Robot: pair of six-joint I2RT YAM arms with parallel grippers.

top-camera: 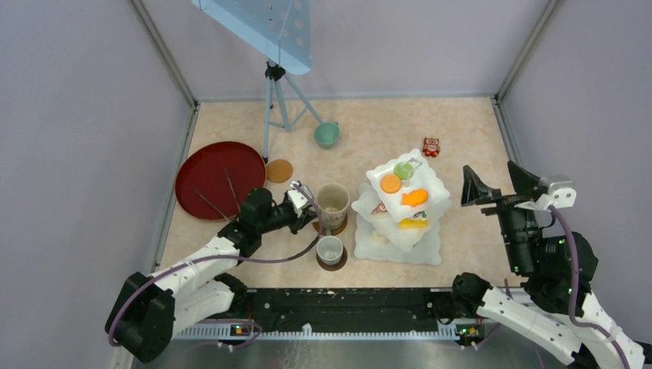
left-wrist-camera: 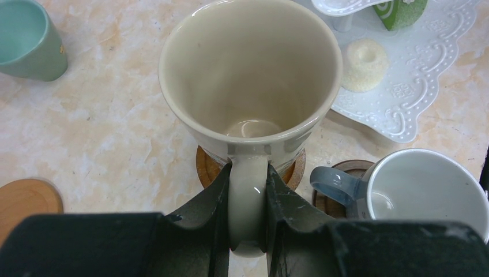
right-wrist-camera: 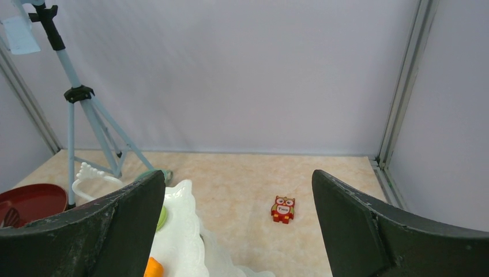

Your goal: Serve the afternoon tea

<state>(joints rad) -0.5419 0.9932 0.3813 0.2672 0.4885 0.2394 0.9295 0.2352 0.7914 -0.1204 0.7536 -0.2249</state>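
Observation:
My left gripper (top-camera: pixel 306 201) is shut on the handle of the tall beige mug (top-camera: pixel 333 201); in the left wrist view (left-wrist-camera: pixel 248 173) both fingers clamp the handle. The mug (left-wrist-camera: pixel 249 75) stands upright over a brown coaster (left-wrist-camera: pixel 204 167); I cannot tell whether it touches it. The small grey mug (top-camera: pixel 330 249) sits on a second coaster (top-camera: pixel 332 265) just in front. The teal mug (top-camera: pixel 327 134) stands far back. A third coaster (top-camera: pixel 279 170) lies bare. The white three-tier stand (top-camera: pixel 430 250) holds toy cakes. My right gripper (top-camera: pixel 500 184) is open and empty, raised right of the stand.
A round dark-red tray (top-camera: pixel 201 165) with thin metal tongs (top-camera: pixel 229 187) lies at the left. A blue tripod (top-camera: pixel 271 100) stands at the back. A small red owl toy (top-camera: pixel 430 147) lies behind the stand, also in the right wrist view (right-wrist-camera: pixel 283 209).

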